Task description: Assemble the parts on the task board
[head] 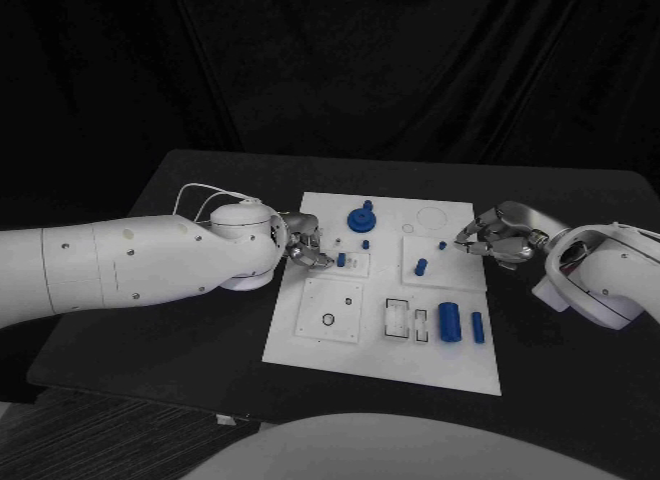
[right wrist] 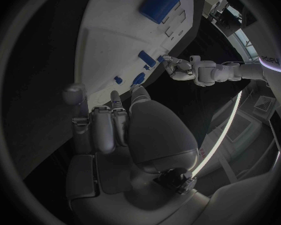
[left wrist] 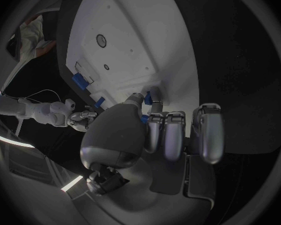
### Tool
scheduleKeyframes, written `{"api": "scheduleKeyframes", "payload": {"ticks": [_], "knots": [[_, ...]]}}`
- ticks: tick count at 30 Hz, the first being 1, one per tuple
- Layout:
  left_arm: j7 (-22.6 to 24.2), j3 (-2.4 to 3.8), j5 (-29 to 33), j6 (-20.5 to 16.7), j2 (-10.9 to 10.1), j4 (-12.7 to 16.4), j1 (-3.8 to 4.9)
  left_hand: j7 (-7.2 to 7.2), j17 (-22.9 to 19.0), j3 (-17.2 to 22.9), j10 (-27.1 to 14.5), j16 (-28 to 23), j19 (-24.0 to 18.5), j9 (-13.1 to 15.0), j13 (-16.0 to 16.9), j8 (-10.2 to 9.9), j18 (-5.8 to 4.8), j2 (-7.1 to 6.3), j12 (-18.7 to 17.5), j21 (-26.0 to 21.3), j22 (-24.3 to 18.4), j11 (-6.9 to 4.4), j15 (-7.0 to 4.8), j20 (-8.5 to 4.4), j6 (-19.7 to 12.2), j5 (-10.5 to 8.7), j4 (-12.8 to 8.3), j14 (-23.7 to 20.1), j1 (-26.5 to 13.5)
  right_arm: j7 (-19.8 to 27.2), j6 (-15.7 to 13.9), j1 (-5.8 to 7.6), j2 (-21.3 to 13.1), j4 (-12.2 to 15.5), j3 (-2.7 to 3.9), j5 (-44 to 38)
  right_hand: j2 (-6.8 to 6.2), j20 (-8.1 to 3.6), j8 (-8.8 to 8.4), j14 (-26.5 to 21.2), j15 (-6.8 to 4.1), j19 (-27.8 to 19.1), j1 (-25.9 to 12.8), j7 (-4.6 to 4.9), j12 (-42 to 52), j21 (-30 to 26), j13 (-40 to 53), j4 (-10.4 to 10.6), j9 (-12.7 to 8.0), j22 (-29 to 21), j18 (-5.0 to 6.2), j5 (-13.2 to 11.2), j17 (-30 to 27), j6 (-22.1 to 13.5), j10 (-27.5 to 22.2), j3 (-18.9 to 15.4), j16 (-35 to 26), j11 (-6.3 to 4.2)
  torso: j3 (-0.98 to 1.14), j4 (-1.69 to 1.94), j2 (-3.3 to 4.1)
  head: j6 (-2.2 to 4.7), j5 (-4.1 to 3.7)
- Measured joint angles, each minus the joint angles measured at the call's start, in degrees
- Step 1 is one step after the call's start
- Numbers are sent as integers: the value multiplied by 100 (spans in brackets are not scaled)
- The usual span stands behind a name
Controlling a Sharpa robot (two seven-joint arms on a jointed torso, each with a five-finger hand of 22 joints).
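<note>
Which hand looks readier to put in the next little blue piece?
Probably the left hand: its fingertips seem to pinch a small blue peg right over the white board. The right hand hovers at the board's right edge, apparently holding nothing.

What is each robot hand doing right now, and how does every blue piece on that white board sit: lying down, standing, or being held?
Left robot hand: over the board's left edge, pinching a small blue peg.
Right robot hand: at the board's right edge, fingers by a tiny blue piece; grip unclear.
Task board: flat on the table.
Blue knob: upright.
Short blue peg: standing.
Large blue cylinder: lying.
Thin blue pin: lying.
</note>
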Motion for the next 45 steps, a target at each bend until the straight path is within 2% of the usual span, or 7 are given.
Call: {"api": "scheduleKeyframes", "payload": {"ticks": [5,22,25,27,31,39,45], "knots": [[27,1,-1,-40,45,-59,0,20,0,1,0,0,-1,-373,0,-303,0,-13,0,0,0,0,0,1,221,207,0,0,42,-1,1,-3,1,-1,0,0,0,0,0,0,0,0,0,0,0,0,0,0,0,0,0,0,0,0,0,0,0,0,0,-1,0,0,2],[120,-1,44,-115,43,-111,-1,8,0,675,29,0,0,-508,0,-374,0,-102,0,0,0,-69,0,1,374,1198,-54,0,183,-13,19,-8,-3,0,0,0,0,0,0,0,0,0,0,0,0,0,0,0,0,0,0,0,0,0,0,0,-9,0,1,-3,-2,0,-8],[148,1,50,-134,27,-100,-1,72,0,1436,24,0,1,-397,0,-340,0,-284,0,0,0,-73,-1,-1,310,567,-9,0,357,-20,28,-9,-4,0,0,0,0,0,0,0,0,-1,0,0,0,-1,0,0,0,0,0,0,0,0,0,0,-49,0,1,-4,-2,0,-6],[171,1,53,-154,11,-85,-1,121,0,2751,22,0,1,-317,0,-228,0,-750,0,0,0,-74,-1,-1,263,-98,-15,0,135,-24,36,-10,-4,0,0,0,0,0,0,0,0,-1,0,0,0,-1,0,0,0,0,0,0,0,0,0,0,-49,0,2,-4,-2,0,-9],[216,1,58,-191,-34,-47,-1,121,0,3348,17,0,1,-136,0,-35,0,-961,0,0,0,-81,-1,0,264,-237,-195,0,-192,-32,47,-11,-7,0,0,0,0,0,0,0,0,-1,0,0,0,-1,0,0,0,0,0,0,0,0,0,0,-49,0,3,-2,-1,0,-25],[323,0,66,-205,-188,107,21,121,0,3770,17,0,1,-13,0,104,0,-1007,0,-1,0,-81,-1,0,264,-566,-466,0,-461,-47,67,-12,-4,-9,0,0,0,31,0,0,0,-29,0,0,0,-67,0,0,0,0,0,0,0,0,0,0,-49,0,2,2,-1,0,-46],[412,-1,137,-101,-226,163,290,121,0,3809,17,0,1,-1,0,148,0,-1011,0,-66,0,-81,-1,0,264,-569,-506,0,-469,-58,83,-13,0,-14,0,0,0,1,0,0,0,-60,0,0,0,-67,0,0,0,0,0,0,0,0,-51,0,-49,-49,1,2,-1,0,-37]]}}
